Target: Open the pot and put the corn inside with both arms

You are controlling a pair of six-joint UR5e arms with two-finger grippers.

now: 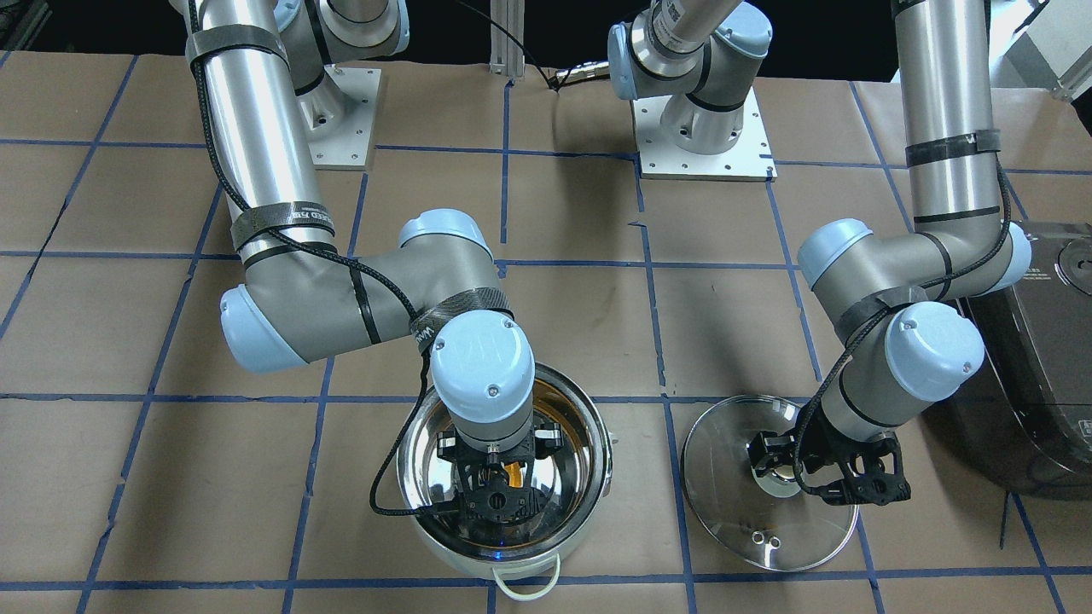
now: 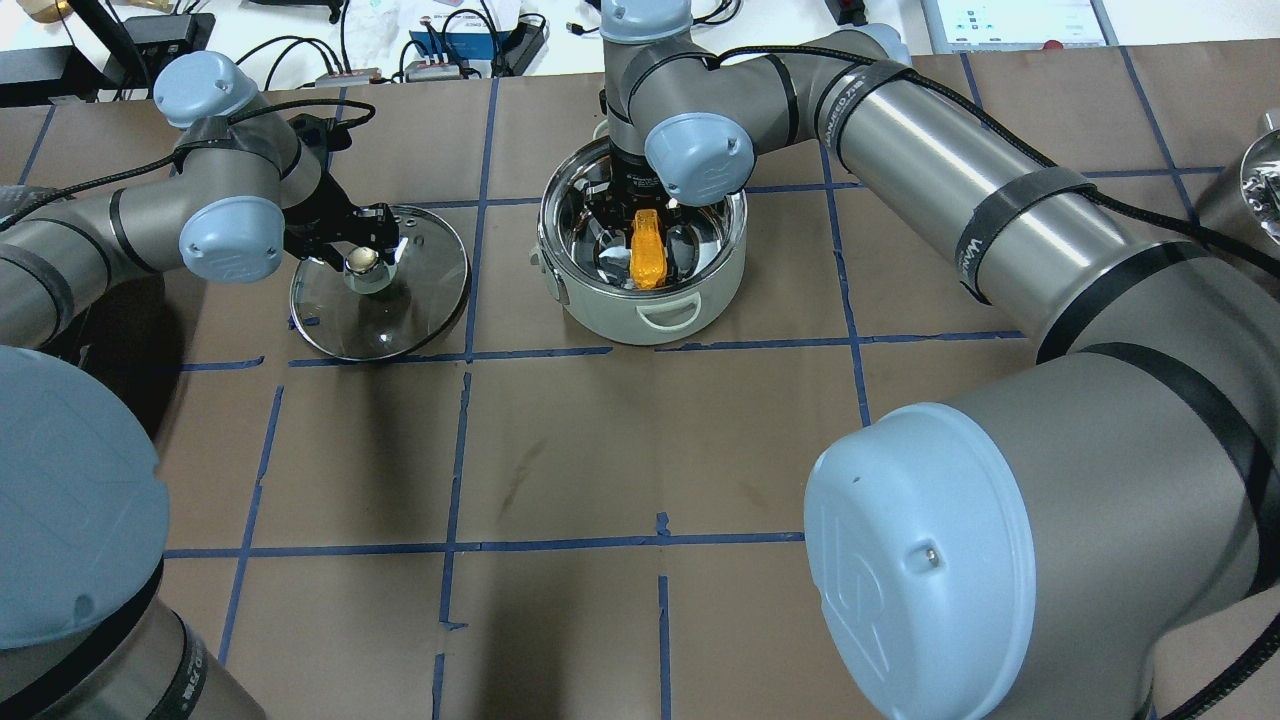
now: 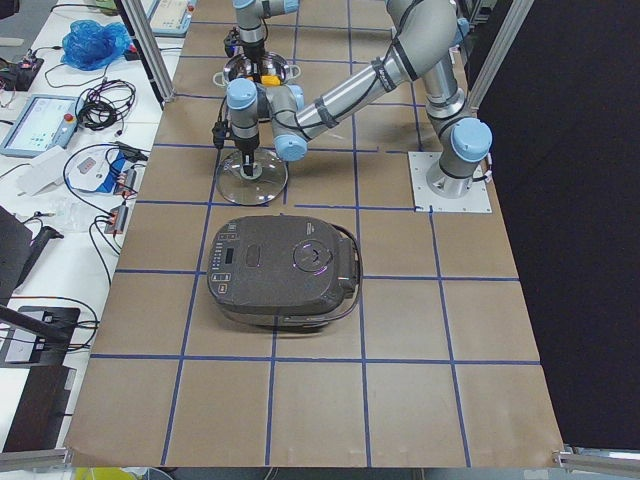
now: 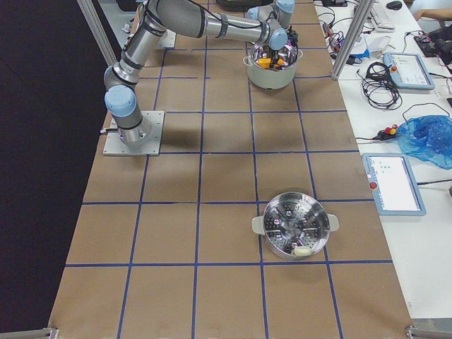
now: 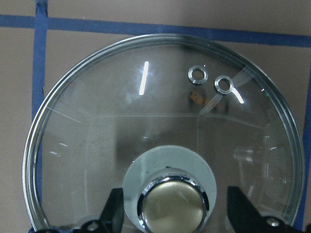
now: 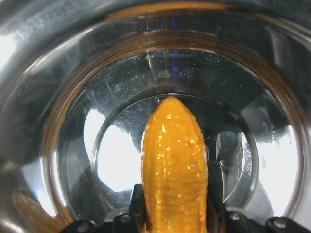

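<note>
The steel pot (image 2: 735,270) stands open at the table's far middle. My right gripper (image 2: 640,215) reaches down inside it, shut on the yellow-orange corn (image 2: 647,250); in the right wrist view the corn (image 6: 175,160) hangs between the jaws above the pot's shiny bottom. The glass lid (image 2: 400,310) lies flat on the table to the pot's left. My left gripper (image 2: 365,255) is low over it, open, with a finger on each side of the steel knob (image 5: 171,204) and a gap to both.
A dark grey rice cooker (image 1: 1041,358) sits beside the left arm's elbow. A steel steamer pot (image 4: 295,224) stands far off on the robot's right. Blue tape lines grid the brown table cover.
</note>
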